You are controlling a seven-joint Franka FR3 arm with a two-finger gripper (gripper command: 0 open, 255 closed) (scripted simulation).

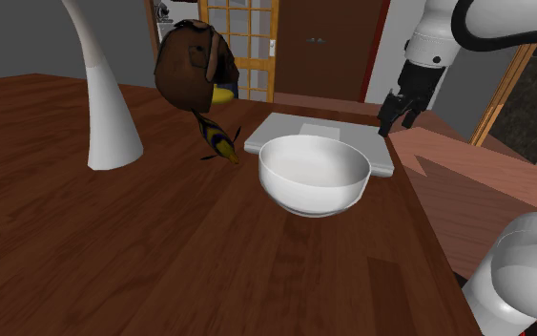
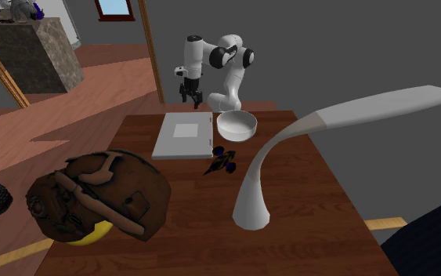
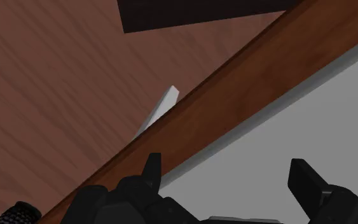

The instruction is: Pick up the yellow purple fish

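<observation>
Shoulder view: fish (image 1: 216,139) slanted toward bowl (image 1: 314,197)

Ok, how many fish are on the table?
1. The fish lies between the lamp and the bowl; the brown object could hide others.
</observation>
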